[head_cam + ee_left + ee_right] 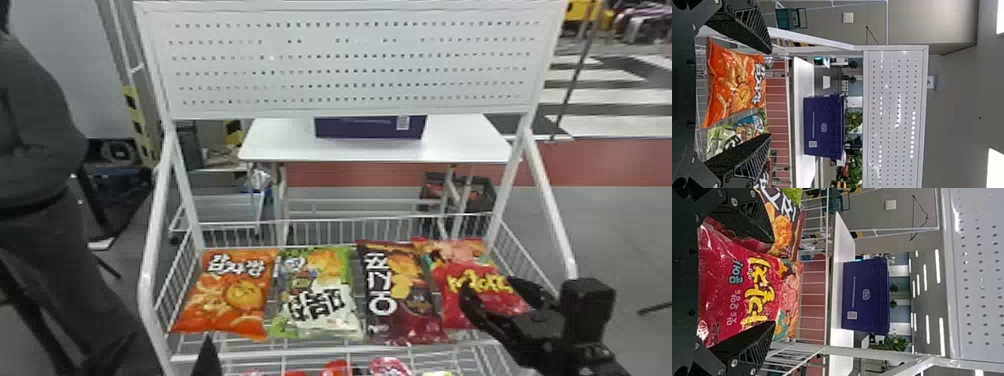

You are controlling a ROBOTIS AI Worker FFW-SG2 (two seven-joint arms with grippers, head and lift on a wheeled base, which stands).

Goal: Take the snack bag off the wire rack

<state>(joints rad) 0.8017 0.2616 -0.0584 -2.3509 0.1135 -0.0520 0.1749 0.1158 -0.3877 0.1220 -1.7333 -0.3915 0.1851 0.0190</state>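
The right arm (587,306) is black and blocky; its tapering jaws have ribbed sides (757,212) and round silver screws (734,363).

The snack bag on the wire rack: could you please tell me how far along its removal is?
The approach is still under way: the right gripper is open, its fingers on either side of the red snack bag. Nothing is in hand; the left gripper is open and empty. Left, it seems, are finishing the approach, closing on the bag and lifting it off the wire rack, where it lies.
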